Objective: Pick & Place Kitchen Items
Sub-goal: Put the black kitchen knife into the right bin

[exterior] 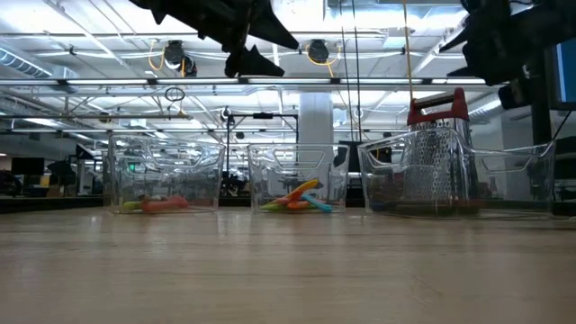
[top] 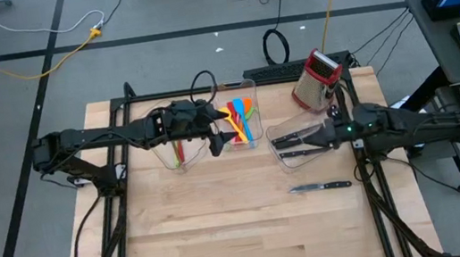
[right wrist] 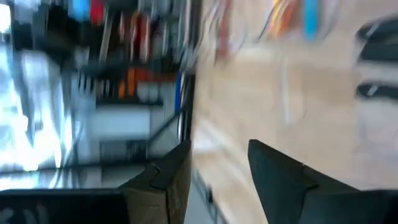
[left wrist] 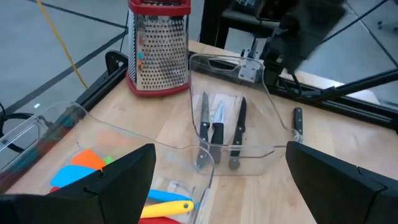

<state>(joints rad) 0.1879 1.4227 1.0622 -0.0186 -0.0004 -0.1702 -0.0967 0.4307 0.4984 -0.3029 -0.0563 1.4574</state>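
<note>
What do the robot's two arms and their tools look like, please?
Both the left arm and the right arm are dark, jointed and chunky. The right arm shows a small green light. The left tool has two broad, flat black fingers; the right tool has similar wedge-shaped ones.

Right wrist view is motion-blurred: orange and blue streaks (right wrist: 292, 15) unidentifiable.

Left gripper (top: 213, 136) overlaps the middle bin (top: 253, 107) in the high view, hiding part of its coloured utensils (top: 242, 116).

Right gripper (top: 290, 141) covers the knives in the right bin (top: 281, 159) near the table's right edge; left wrist view shows three there.

Low view: both arms cut off at the top edge; left bin's contents (exterior: 153, 204) too small to name.
</note>
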